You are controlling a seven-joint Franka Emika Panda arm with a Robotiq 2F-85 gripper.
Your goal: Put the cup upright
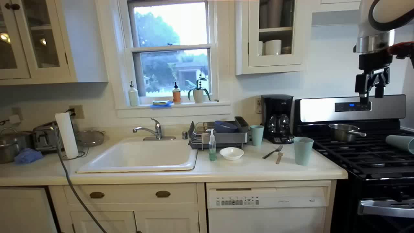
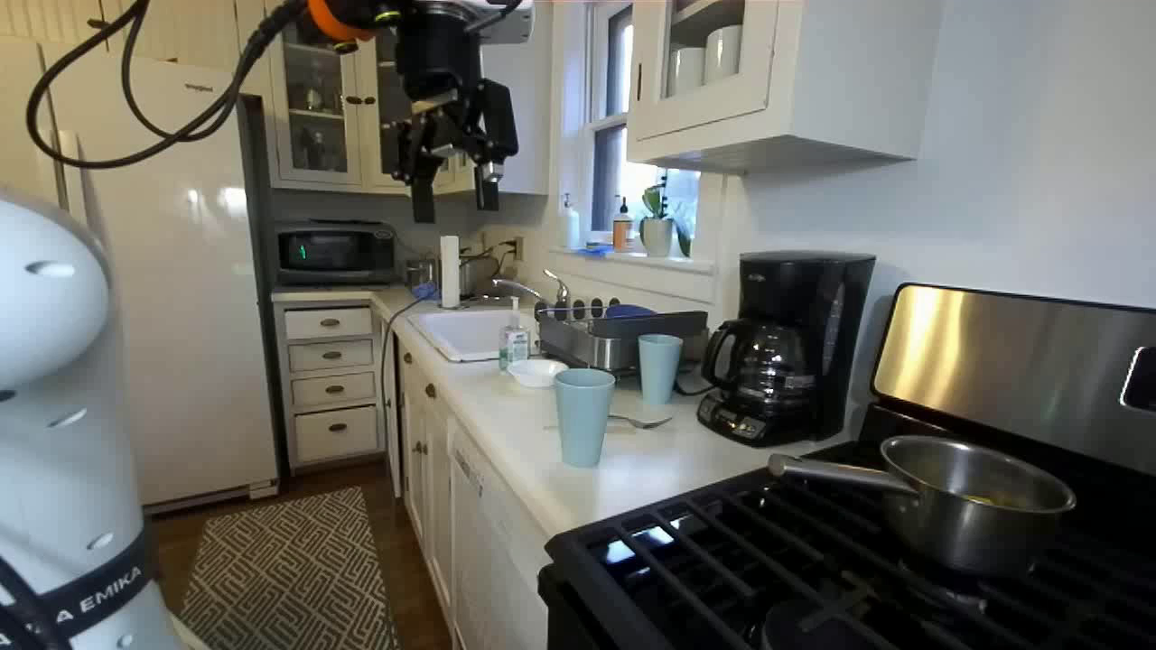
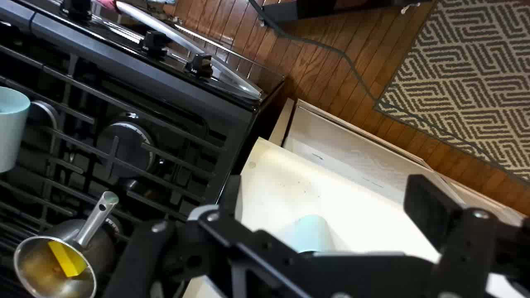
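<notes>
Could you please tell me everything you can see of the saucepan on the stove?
The saucepan looks like shiny bare metal: round, lidless, with one long handle, holed near its end, pointing toward the front of the stove. It stands upright on the black grate, with a yellow piece inside; nothing else visibly touches it.

1 pale teal cup (image 1: 401, 143) lies on its side on the black stovetop (image 1: 359, 158).
</notes>
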